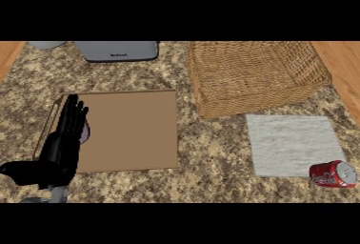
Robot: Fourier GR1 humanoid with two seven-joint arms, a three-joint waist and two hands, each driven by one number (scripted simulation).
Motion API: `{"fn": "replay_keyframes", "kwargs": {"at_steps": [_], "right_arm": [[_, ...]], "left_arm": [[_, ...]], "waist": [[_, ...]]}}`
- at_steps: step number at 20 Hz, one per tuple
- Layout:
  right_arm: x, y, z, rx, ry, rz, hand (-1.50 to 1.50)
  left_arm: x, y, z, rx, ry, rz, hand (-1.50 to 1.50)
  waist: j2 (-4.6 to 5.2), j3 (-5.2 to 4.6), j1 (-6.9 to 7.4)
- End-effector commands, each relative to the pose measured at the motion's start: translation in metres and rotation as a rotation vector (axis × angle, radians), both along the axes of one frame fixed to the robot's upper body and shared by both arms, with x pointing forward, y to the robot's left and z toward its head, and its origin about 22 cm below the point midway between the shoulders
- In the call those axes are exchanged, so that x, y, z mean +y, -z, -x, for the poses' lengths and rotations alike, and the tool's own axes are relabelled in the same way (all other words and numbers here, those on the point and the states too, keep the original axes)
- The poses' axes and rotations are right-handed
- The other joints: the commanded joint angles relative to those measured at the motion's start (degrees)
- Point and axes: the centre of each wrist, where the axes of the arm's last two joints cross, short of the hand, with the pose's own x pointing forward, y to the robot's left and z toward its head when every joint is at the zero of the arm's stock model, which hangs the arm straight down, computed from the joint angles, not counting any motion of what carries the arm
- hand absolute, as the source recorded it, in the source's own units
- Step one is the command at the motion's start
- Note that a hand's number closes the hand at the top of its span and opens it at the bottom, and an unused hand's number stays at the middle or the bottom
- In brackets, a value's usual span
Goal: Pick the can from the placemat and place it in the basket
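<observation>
A red can (333,174) lies on its side at the near right corner of the pale grey placemat (292,143), partly off its edge. Behind the placemat stands a woven wicker basket (253,76), its inside visible. My left hand (60,145) rests at the left with straight fingers pointing away, over the left edge of a brown board (130,129). It is far from the can and holds nothing. My right hand does not show.
A grey appliance (117,50) stands at the back left, with a pale rounded object (46,45) beside it. The speckled counter (211,162) runs between the board and the placemat. Wooden strips border both sides.
</observation>
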Motion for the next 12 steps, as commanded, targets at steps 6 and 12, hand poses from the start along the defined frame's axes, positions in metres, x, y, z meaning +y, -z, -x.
{"fn": "replay_keyframes", "kwargs": {"at_steps": [6, 12], "right_arm": [[0.017, -0.094, -0.002, 0.36, -0.059, 0.218, -1.5], [0.029, -0.101, 0.003, 0.428, -0.051, 0.18, -1.5]], "left_arm": [[0.0, 0.004, 0.008, -0.006, 0.022, -0.009, 0.0], [-0.017, -0.002, -0.002, -0.009, 0.055, 0.015, 0.0]], "waist": [[0.05, 0.2, 1.13], [0.37, 0.42, 2.45]]}}
